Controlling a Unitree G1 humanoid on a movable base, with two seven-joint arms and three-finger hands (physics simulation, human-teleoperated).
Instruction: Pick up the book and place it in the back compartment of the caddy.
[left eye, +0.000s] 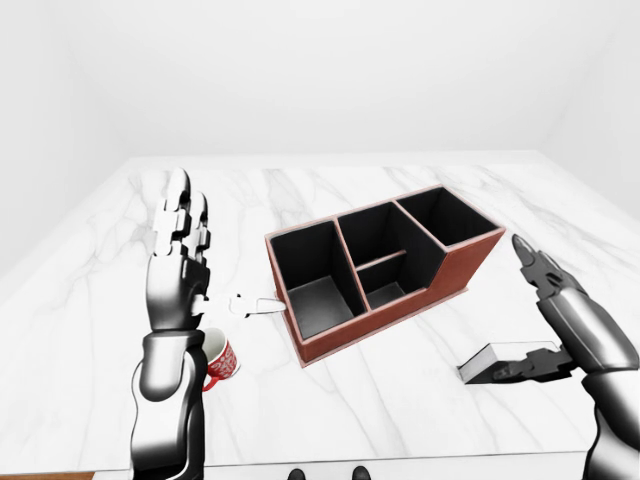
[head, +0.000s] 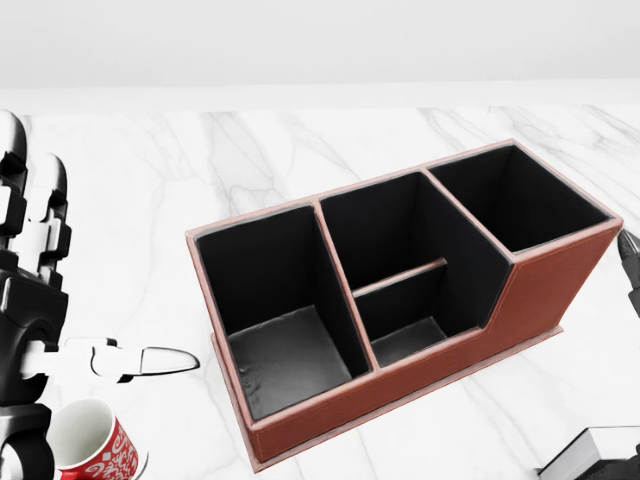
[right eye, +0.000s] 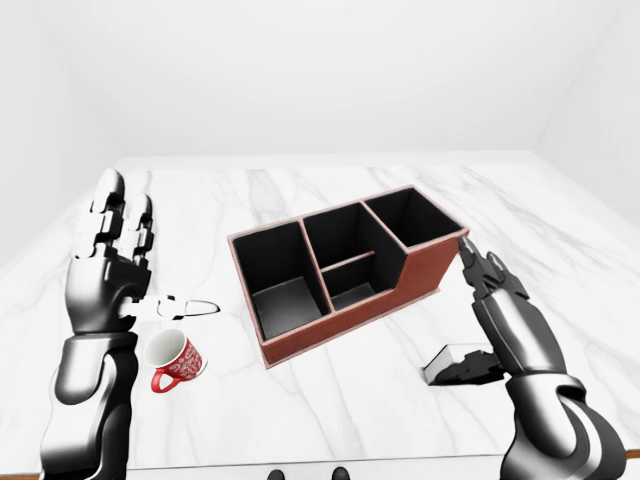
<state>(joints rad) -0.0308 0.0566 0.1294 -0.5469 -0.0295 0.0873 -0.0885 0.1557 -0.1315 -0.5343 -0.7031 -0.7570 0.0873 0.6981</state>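
The caddy (left eye: 455, 268) is a red-brown box with black compartments, standing slantwise mid-table; its largest far compartment (head: 520, 195) shows at the upper right in the head view. The book (left eye: 488, 362), grey with a dark cover, lies flat on the table to the lower right of the caddy. My right hand (left eye: 545, 320) is open over the book's right end, fingers stretched upward and thumb low beside the book. My left hand (left eye: 205, 255) is open and raised left of the caddy, fingers pointing up, thumb pointing toward the caddy. Neither hand holds anything.
A red-and-white mug (left eye: 222, 358) stands upright beside my left forearm. The white marble table (left eye: 400, 420) ends just below my arms in the eye views. White walls stand behind the table's top edge.
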